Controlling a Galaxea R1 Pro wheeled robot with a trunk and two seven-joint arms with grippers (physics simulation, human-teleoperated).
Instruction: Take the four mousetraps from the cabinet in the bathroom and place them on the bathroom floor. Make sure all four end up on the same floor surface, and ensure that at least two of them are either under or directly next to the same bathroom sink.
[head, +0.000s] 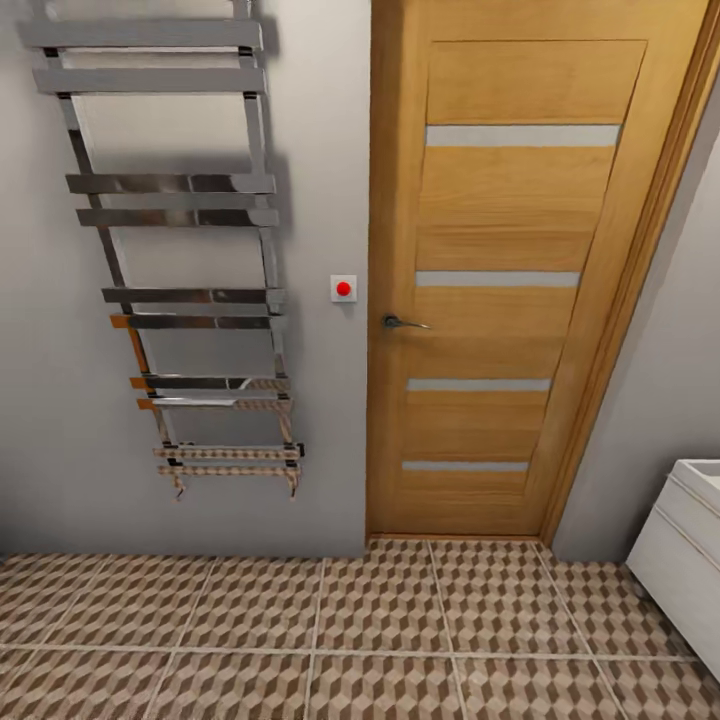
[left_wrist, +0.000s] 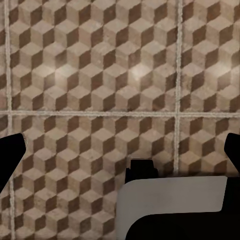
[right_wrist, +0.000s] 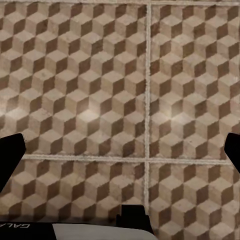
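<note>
The bathroom floor (head: 380, 620), tiled in a brown and beige cube pattern with pale grout lines, runs across the lower part of the head view. A corner of the white sink vanity (head: 690, 545) shows at the right edge. The mousetraps and the cabinet are out of view. In the left wrist view my left gripper (left_wrist: 120, 152) hangs open over bare floor tiles (left_wrist: 100, 75), its dark fingertips (left_wrist: 11, 155) far apart. In the right wrist view my right gripper (right_wrist: 120, 152) is likewise open above the tiles (right_wrist: 85, 85), with nothing between its fingers.
Straight ahead stands a closed orange-brown wooden door (head: 520, 280) with a metal lever handle (head: 402, 322). On the grey wall left of it are a small white switch with a red button (head: 344, 288) and a tall chrome towel radiator (head: 180, 250).
</note>
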